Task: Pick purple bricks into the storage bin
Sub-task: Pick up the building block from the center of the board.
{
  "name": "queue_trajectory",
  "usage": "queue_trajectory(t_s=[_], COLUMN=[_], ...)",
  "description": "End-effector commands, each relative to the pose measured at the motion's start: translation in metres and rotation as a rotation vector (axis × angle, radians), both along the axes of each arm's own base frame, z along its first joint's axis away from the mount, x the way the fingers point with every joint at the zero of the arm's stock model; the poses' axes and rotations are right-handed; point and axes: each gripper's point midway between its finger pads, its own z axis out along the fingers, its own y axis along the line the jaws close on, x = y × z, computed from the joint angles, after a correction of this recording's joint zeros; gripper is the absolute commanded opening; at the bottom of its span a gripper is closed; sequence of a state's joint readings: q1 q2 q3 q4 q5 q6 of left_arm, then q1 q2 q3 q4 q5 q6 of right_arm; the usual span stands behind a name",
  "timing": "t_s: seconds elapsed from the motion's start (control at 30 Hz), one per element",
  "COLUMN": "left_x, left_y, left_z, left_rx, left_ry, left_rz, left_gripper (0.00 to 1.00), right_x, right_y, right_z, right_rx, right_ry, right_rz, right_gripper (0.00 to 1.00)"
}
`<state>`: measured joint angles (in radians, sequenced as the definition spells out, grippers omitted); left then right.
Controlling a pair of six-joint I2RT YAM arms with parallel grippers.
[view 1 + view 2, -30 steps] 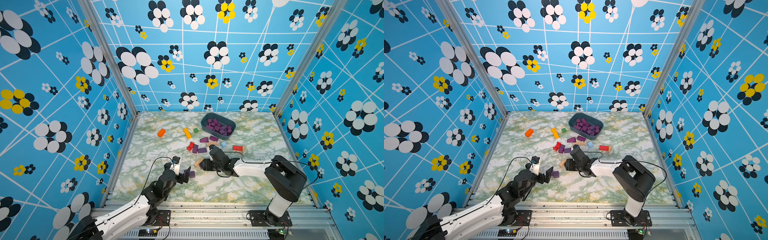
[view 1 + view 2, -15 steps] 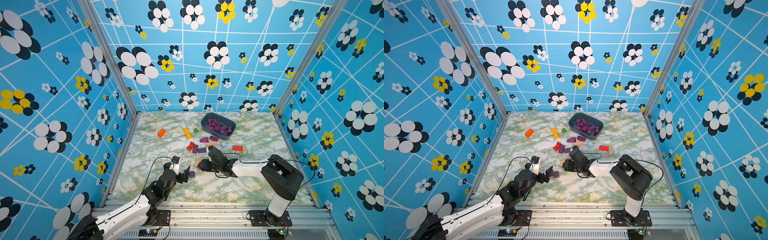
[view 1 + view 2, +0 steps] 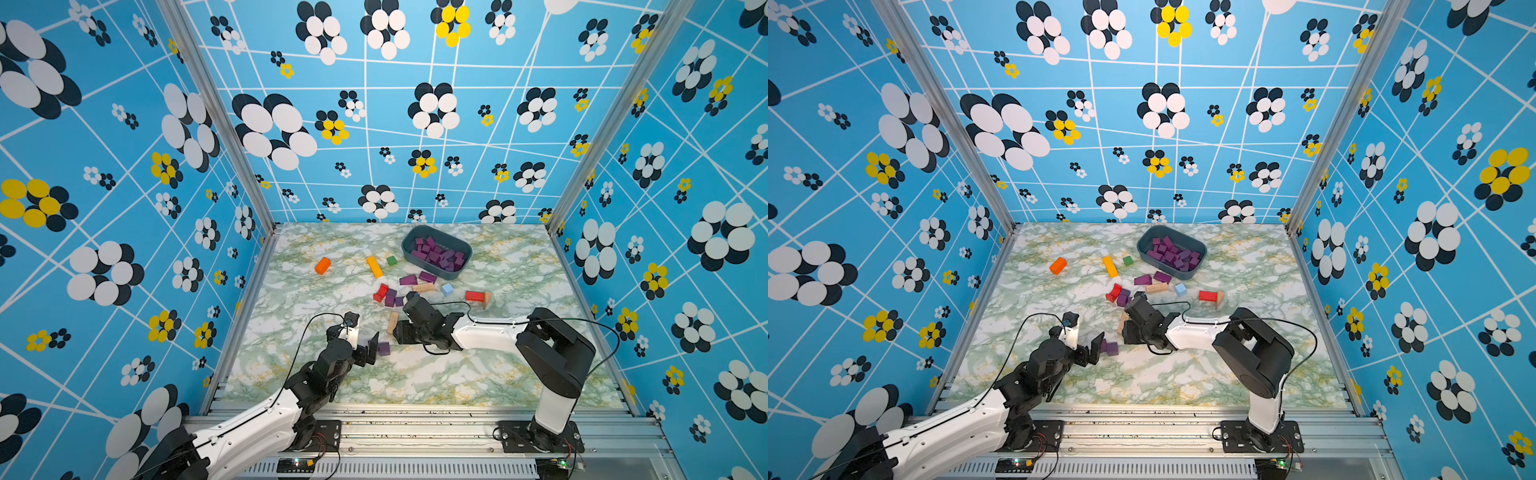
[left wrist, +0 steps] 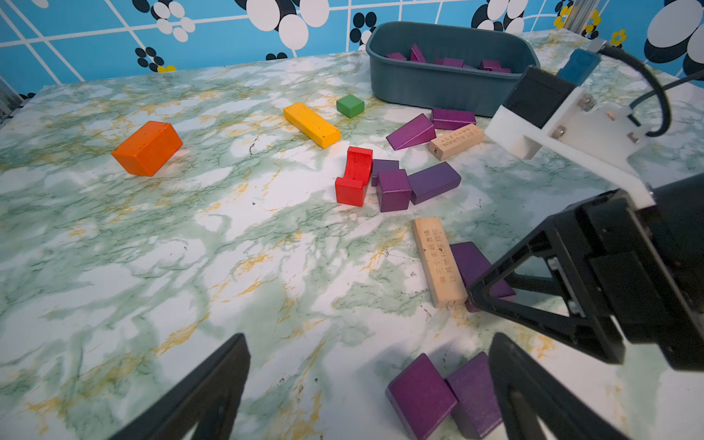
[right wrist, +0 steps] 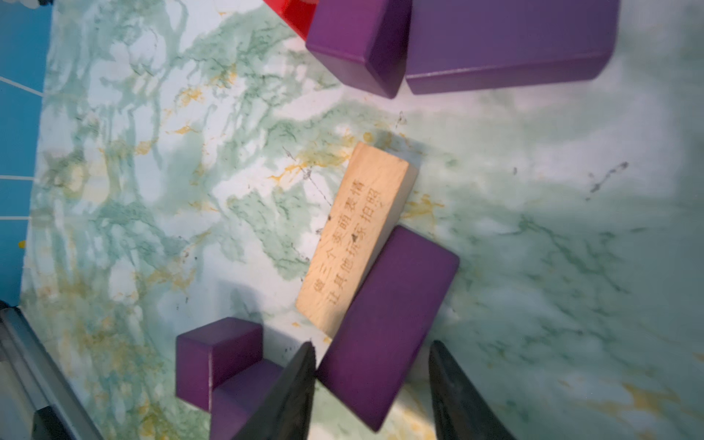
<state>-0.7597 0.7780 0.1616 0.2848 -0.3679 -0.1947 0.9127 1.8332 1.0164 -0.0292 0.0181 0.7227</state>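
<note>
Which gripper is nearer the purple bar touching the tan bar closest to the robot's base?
Right. The right gripper straddles the purple bar, one finger on each side. The left gripper is apart from it, open, with two other purple blocks by one finger.

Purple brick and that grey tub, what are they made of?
The purple brick looks like wood under flat matte paint: crisp edges, no shine, and shaped like the bare tan block touching it. The storage bin is probably plastic: smooth walls, a rounded moulded rim, one even colour.

The left hand [image 4: 367, 339] is held above the table, jaws spread wide; the right arm [image 3: 490, 332] reaches leftward, and the right hand [image 5: 373, 344] has narrower, still parted jaws.
</note>
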Motion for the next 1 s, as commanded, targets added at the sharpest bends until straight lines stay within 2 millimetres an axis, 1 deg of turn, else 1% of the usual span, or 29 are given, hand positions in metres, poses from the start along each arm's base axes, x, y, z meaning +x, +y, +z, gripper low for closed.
queue_trajectory(t_s=[0.0, 0.1, 0.2, 0.43, 0.5, 0.6, 0.67, 0.7, 0.77, 0.97], left_x=[0.001, 0.002, 0.002, 0.002, 0.002, 0.002, 0.002, 0.003, 0.003, 0.003], left_y=[0.001, 0.002, 0.002, 0.001, 0.002, 0.002, 0.002, 0.001, 0.001, 0.002], left_z=[0.001, 0.000, 0.000, -0.001, -0.001, -0.002, -0.003, -0.002, -0.003, -0.004], left_rx=[0.002, 0.004, 0.004, 0.008, 0.010, 0.011, 0.012, 0.012, 0.012, 0.014], left_ry=[-0.010, -0.007, -0.007, -0.005, -0.004, 0.000, 0.001, 0.001, 0.002, 0.005], left_rz=[0.014, 0.017, 0.017, 0.017, 0.020, 0.019, 0.021, 0.020, 0.021, 0.025], left_gripper=[0.99, 1.00, 1.00, 0.99, 0.99, 0.99, 1.00, 0.99, 0.99, 1.00], right_x=[-0.003, -0.003, -0.002, 0.004, 0.005, 0.005, 0.005, 0.005, 0.006, 0.011], right_y=[-0.023, -0.023, -0.024, -0.023, -0.020, -0.016, -0.016, -0.016, -0.016, -0.017], right_z=[-0.013, -0.013, -0.013, -0.011, -0.012, -0.015, -0.016, -0.016, -0.014, -0.001], right_rx=[-0.179, -0.200, -0.204, -0.227, -0.226, -0.207, -0.209, -0.211, -0.207, -0.178], right_ry=[-0.003, -0.006, -0.010, -0.029, -0.024, -0.020, -0.021, -0.022, -0.027, -0.054], right_rz=[0.006, 0.007, -0.005, 0.001, 0.005, 0.015, 0.016, 0.016, 0.014, 0.006], right_gripper=[0.47, 0.46, 0.42, 0.41, 0.37, 0.35, 0.32, 0.28, 0.24, 0.22])
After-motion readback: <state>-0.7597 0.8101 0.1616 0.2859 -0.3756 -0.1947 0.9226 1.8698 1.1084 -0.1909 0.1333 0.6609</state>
